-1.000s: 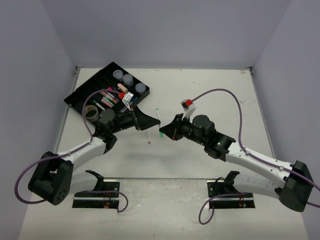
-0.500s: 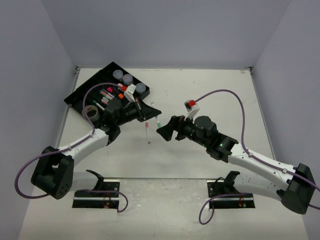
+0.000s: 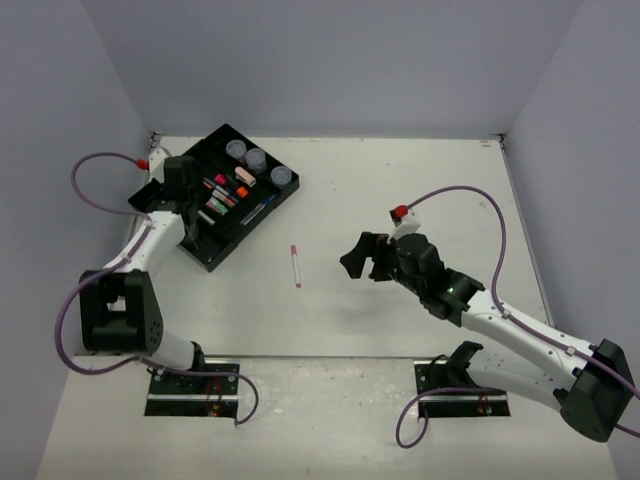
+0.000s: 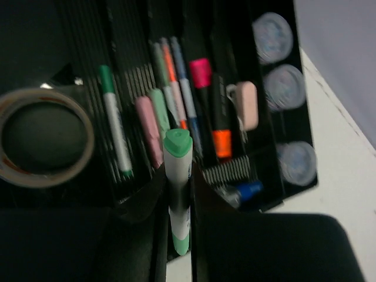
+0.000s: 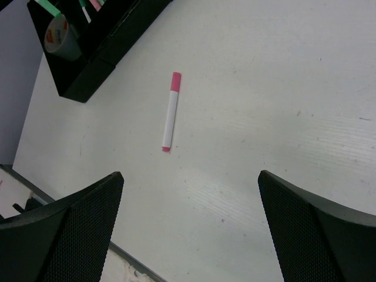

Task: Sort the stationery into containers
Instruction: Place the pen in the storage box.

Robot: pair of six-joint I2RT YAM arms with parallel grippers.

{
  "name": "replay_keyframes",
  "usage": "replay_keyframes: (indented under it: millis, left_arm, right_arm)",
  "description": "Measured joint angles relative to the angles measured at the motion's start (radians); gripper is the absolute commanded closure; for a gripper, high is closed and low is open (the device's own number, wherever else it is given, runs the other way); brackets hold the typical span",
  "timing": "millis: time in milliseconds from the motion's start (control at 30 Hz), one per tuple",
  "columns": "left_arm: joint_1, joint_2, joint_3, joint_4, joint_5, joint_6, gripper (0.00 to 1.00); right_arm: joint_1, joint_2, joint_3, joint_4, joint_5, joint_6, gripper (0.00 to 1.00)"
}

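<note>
My left claw [image 4: 176, 235] had taken the green-capped white marker [image 4: 177, 176] from my right claw and held it clamped above the black divided plastic tray [image 4: 59, 47]; my right claw [image 5: 188, 229] gaped wide; one pink-capped white pen [image 5: 170, 111] remained outside the tray.

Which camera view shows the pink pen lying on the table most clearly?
The right wrist view: the pink pen lies whole and large on the table. The top external view shows the pen whole but small. The left wrist view does not show it.
</note>
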Motion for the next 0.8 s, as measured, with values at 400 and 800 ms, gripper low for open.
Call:
replay_keyframes:
  millis: [400, 800]
  left_arm:
    - [0.09, 0.247, 0.101, -0.057, -0.121, -0.008, 1.0]
    - [0.104, 0.275, 0.085, 0.013, -0.072, -0.019, 0.79]
  right_arm:
    - [-0.003, 0.009, 0.0, -0.001, -0.036, -0.011, 0.01]
    - [-0.003, 0.036, 0.0, 0.0, -0.058, -0.012, 0.01]
